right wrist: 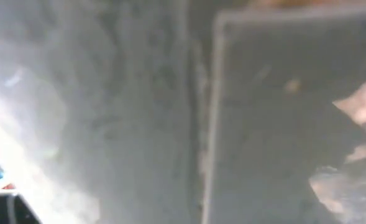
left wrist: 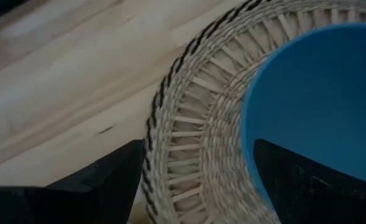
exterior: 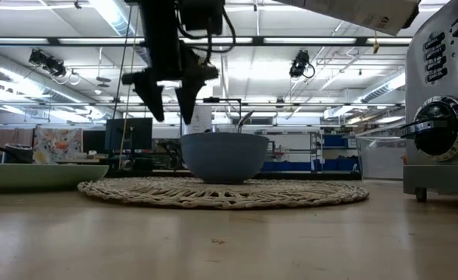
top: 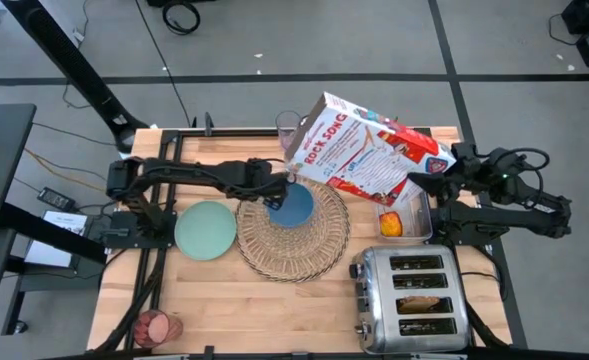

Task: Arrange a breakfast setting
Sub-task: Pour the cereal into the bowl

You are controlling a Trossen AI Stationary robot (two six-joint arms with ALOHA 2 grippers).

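tilting cereal box (top: 369, 150) gripped by right gripper (top: 436, 172), bowl (top: 296, 207) nearer its raised end. hovering wide open, empty: left gripper (top: 275, 195), beside bowl.

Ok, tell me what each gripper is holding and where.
The right gripper holds the cereal box at its lower end, tilted over the blue bowl. The left gripper is open, empty.

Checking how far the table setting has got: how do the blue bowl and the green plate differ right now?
The small blue bowl sits on the wicker placemat; the mint-green plate lies on bare wood beside the placemat. The bowl is deep and dark blue; the plate is flat, pale and wider. Both are round and look empty.
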